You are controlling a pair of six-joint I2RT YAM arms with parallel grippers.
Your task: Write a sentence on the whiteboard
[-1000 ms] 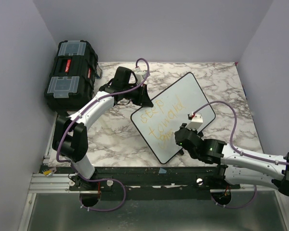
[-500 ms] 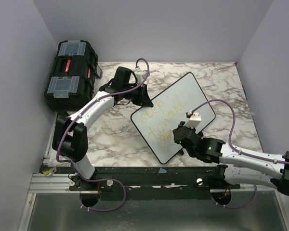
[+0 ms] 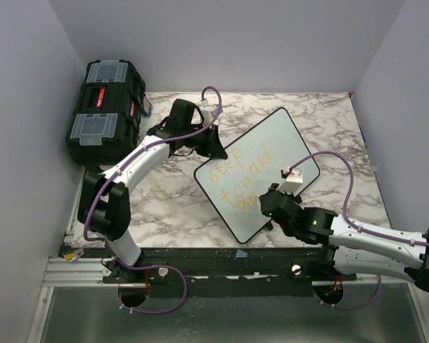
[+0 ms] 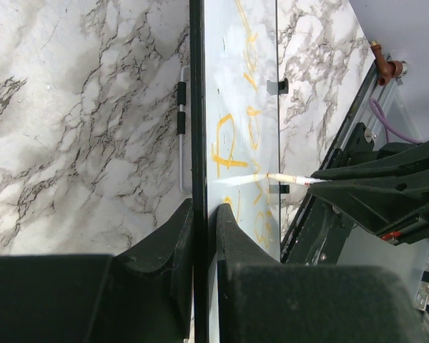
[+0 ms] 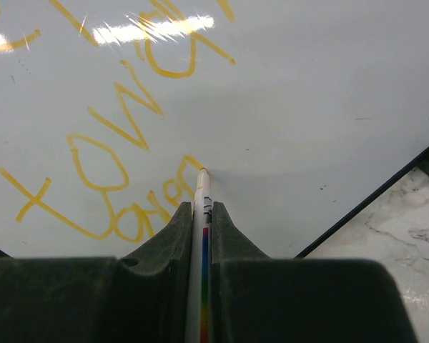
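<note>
The marble-patterned counter (image 3: 164,207) carried everything. On its middle to right part lay the whiteboard (image 3: 282,136), turned cornerwise so that one rounded corner pointed to the far right and another to the near edge. A black toolbox (image 3: 104,107) with clear-lidded compartments stood at the far left corner, well apart from the board.

The left arm (image 3: 139,161) reached across the counter to the board's far left side. The right arm (image 3: 357,239) came in low from the near right, over the board's near right edge.

The left fingers (image 4: 164,250) were drawn narrow, one on each side of the board's thin black rim, clamping that edge. The right fingers (image 5: 173,236) were pressed together on a marker (image 5: 202,207), a slim white barrel with a coloured stripe, which stuck out straight between them.

The sentence (image 3: 243,175) ran in yellow-orange strokes down the board. Its first line read "step" and its second "toward". The third, short line was too loosely formed to read. The marker's tip met the white surface just beside the last stroke of that third line.
</note>
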